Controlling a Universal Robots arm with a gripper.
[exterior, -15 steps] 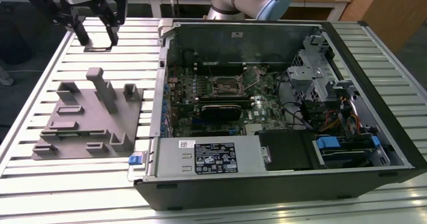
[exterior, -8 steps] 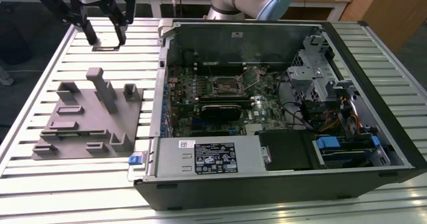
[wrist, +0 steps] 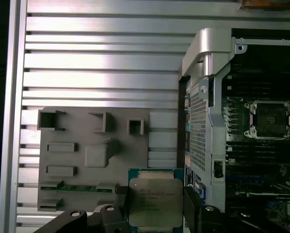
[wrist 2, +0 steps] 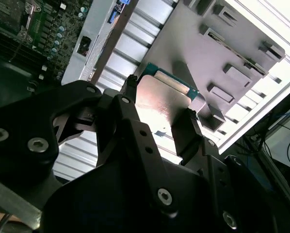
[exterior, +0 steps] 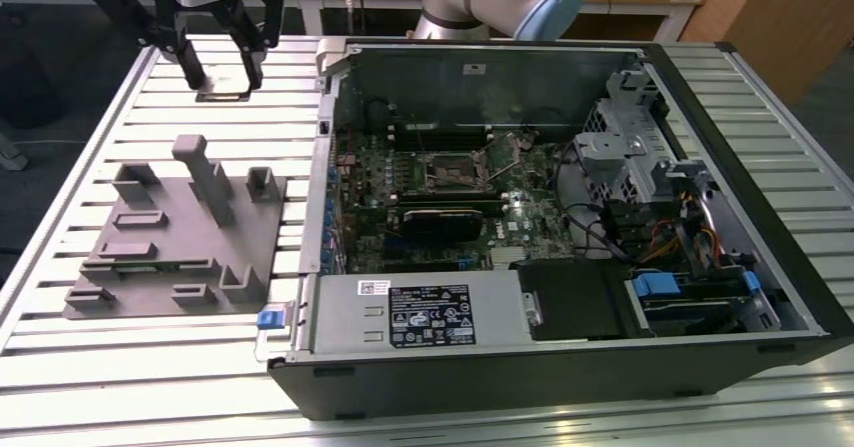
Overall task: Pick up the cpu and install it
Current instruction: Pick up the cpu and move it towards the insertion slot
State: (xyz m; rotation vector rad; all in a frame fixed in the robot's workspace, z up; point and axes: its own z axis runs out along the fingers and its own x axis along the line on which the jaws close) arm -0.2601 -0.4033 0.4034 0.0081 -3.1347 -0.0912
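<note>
1. Gripper (exterior: 223,75): it hangs over the table's far corner on the exterior view's left, and its two black fingers (wrist: 120,195) are clamped on opposite edges of the cpu.
2. Table (exterior: 134,387): a slatted aluminium top that carries everything else in the scene.
3. Computer case (exterior: 534,377): a black tower lying on its side with the side panel off. It takes up the table's half toward the exterior view's right and reaches from near the front edge almost to the far edge.
4. Grey fixture (exterior: 187,237): a flat plastic block with upright tabs. It lies on the table just beside the case, toward the table's edge on the exterior view's left.
5. Motherboard (exterior: 400,182): it sits flat in the floor of the case, and its square socket (exterior: 454,170) is bare, with its metal frame around it.
6. Cpu (wrist: 155,201): a small square chip with a pale metal top and a green rim. It is held level between the fingers with the metal face up, between the fixture and the table's far edge, well apart from the socket.
</note>
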